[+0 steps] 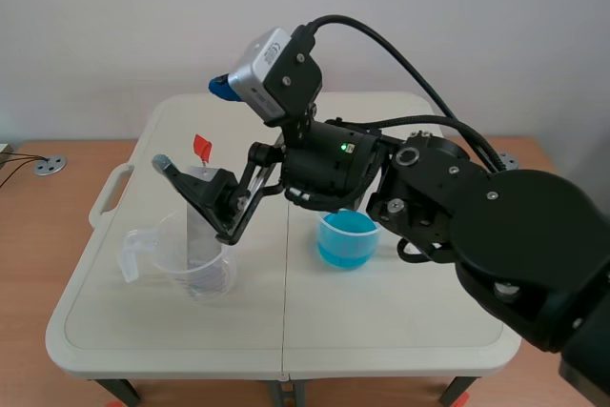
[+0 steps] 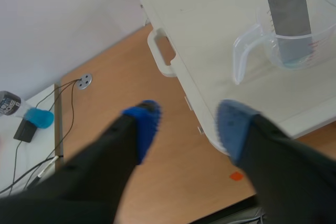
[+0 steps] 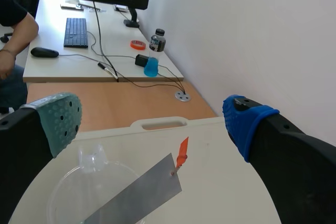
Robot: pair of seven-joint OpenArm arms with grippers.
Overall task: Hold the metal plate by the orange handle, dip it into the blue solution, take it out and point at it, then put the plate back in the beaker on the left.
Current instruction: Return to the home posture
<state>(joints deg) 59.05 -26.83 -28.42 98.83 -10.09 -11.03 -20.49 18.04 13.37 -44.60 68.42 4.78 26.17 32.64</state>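
Observation:
The grey metal plate (image 1: 200,226) leans upright in the clear beaker (image 1: 195,259) on the table's left, its orange handle (image 1: 201,147) sticking up. My right gripper (image 1: 195,126) reaches across from the right and stands open, its fingers wide apart on either side of the handle without touching it. In the right wrist view the plate (image 3: 136,195) and handle (image 3: 182,153) lie ahead of and below the open gripper (image 3: 152,116). The small beaker of blue solution (image 1: 347,238) stands right of centre. My left gripper (image 2: 186,124) is open, off the table's left edge, with plate (image 2: 287,14) and beaker (image 2: 294,51) ahead.
The white folding table has a carry handle (image 1: 110,193) on its left side. Beyond it stands a desk with a keyboard (image 3: 76,31), a bottle (image 3: 153,51) and cables; a person's arm (image 3: 16,30) rests there. A wall lies behind.

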